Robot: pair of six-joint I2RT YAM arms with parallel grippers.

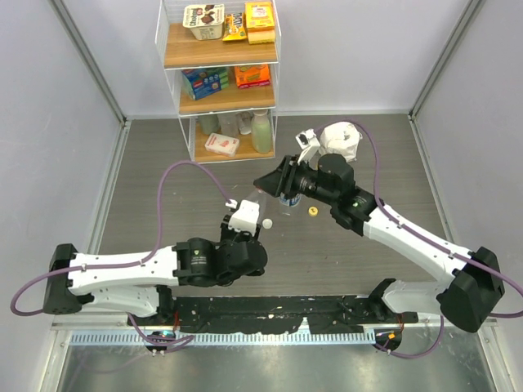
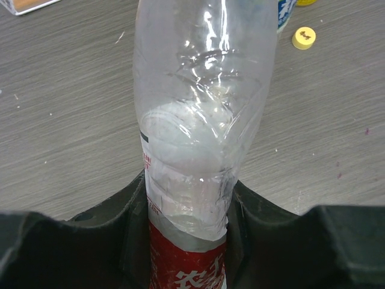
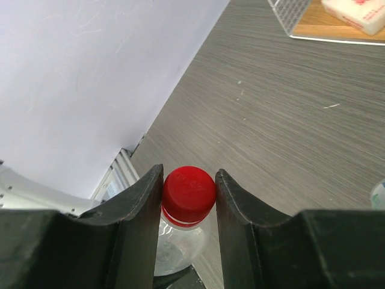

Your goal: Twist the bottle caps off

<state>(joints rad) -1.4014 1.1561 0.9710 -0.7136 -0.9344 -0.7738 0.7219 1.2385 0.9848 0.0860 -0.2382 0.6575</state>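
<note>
The red-label bottle (image 2: 198, 120) is nearly all hidden between the two arms in the top view. In the left wrist view its neck is cut off above and its base below. The left pincer (image 2: 189, 198) pinches its lower body at the label. The bottle's long axis runs across that pincer's fingers, cap end up. The right pincer (image 3: 189, 180) clamps the red cap (image 3: 189, 192), which sits on the neck. Beside the bottle a yellow cap (image 2: 304, 38) and a white cap (image 1: 266, 222) lie loose on the grey wood-grain tabletop (image 1: 163, 155). A blue-label bottle (image 2: 284, 12) is mostly cropped. Beyond the bottle a wire shelf (image 1: 221, 82) stands against pale walls
</note>
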